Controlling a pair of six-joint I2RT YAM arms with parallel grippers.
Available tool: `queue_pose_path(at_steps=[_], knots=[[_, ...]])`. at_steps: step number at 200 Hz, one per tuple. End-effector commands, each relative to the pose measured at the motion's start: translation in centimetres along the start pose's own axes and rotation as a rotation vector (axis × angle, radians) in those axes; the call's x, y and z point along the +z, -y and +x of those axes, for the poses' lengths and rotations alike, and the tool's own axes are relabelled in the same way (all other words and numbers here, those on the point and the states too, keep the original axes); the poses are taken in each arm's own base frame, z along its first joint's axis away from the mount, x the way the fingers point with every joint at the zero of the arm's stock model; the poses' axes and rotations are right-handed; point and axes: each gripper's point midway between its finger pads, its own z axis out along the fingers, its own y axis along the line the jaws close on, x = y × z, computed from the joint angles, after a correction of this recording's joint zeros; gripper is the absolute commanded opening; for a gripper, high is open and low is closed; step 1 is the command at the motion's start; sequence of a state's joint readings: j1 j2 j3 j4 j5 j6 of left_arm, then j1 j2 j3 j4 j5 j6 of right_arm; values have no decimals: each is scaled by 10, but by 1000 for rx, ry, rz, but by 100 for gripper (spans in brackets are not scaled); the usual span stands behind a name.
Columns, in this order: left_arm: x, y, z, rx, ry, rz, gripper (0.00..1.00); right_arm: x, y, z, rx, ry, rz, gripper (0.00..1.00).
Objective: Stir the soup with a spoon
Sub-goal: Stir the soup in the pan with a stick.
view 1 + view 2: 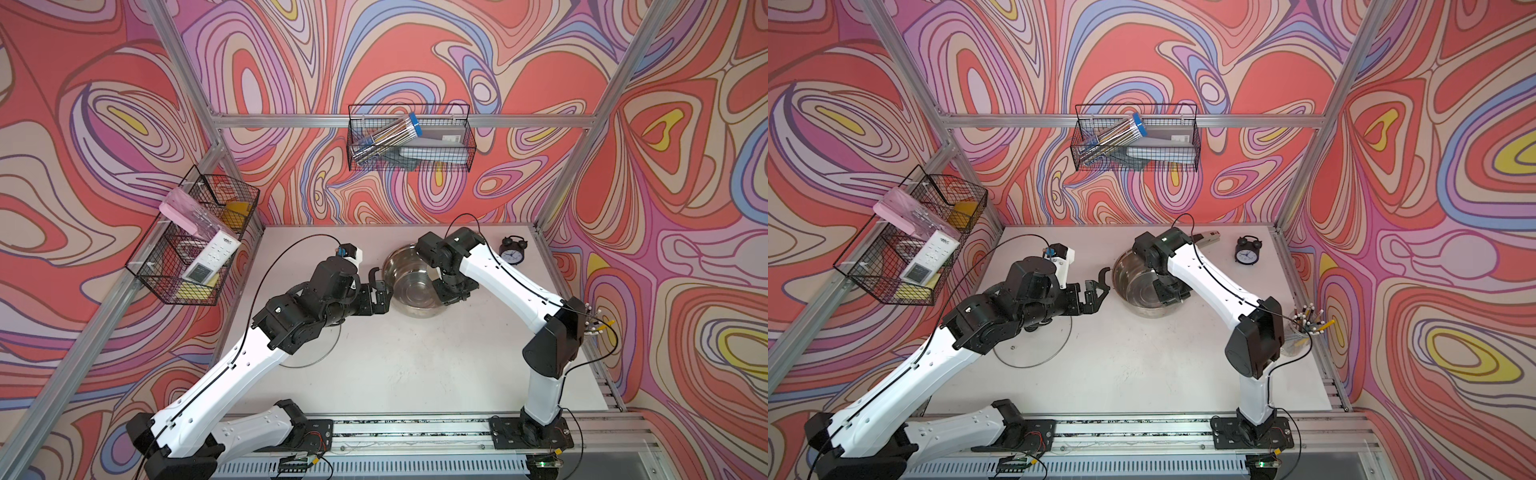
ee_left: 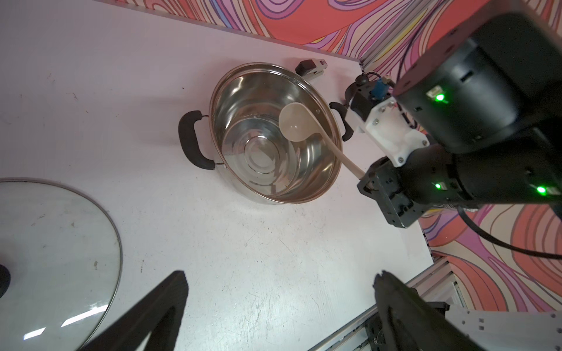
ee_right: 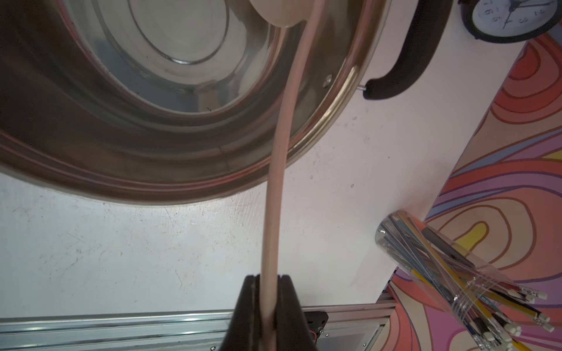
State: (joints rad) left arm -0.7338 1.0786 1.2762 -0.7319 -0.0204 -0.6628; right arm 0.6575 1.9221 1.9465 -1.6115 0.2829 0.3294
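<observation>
Left wrist view looks into the steel pot [image 2: 258, 158], standing toward the back of the white table [image 2: 243, 258]. The cream ladle [image 2: 293, 123] has its bowl inside, near the wall on the right arm's side, with the handle slanting out over the rim; whether the bowl touches the steel cannot be told. The right gripper [image 3: 269, 278] is clamped on the handle's outer end, a jaw pressed to each side.

A clear cup of pencils [image 3: 456, 273] stands by the table's right edge. A black alarm clock [image 1: 513, 249] sits right of the pot, and a glass lid [image 2: 54, 243] lies flat, partly under the left arm in both top views. A back-wall wire basket [image 1: 409, 137] holds a tube of pencils.

The left gripper [image 2: 279, 276] hovers high above the table, well clear of the pot's black side handle [image 2: 191, 139], fingers spread wide apart. The right arm reaches over the pot, wrist bent downward
</observation>
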Motion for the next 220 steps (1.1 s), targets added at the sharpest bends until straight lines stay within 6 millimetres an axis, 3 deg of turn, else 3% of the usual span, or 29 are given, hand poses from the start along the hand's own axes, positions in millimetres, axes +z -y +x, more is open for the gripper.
queue_pose_path(at_steps=[1, 26, 51, 127, 169, 220], knots=[[-10, 14, -8, 75, 62, 89, 99, -2, -7, -24, -11, 59, -15, 0], [-17, 22, -10, 162, 106, 145, 99, -5, -21, -39, -12, 84, -76, 0], [-22, 24, -12, 234, 143, 166, 99, -9, -37, -41, -14, 83, -152, 0], [-19, 20, -15, 230, 180, 155, 99, -30, -80, -4, -57, 92, -300, 0], [-14, 23, -15, 217, 186, 169, 99, -36, -75, 24, -40, 66, -291, 0], [-11, 22, -13, 203, 192, 174, 99, -29, -47, 60, -18, 21, -205, 0]])
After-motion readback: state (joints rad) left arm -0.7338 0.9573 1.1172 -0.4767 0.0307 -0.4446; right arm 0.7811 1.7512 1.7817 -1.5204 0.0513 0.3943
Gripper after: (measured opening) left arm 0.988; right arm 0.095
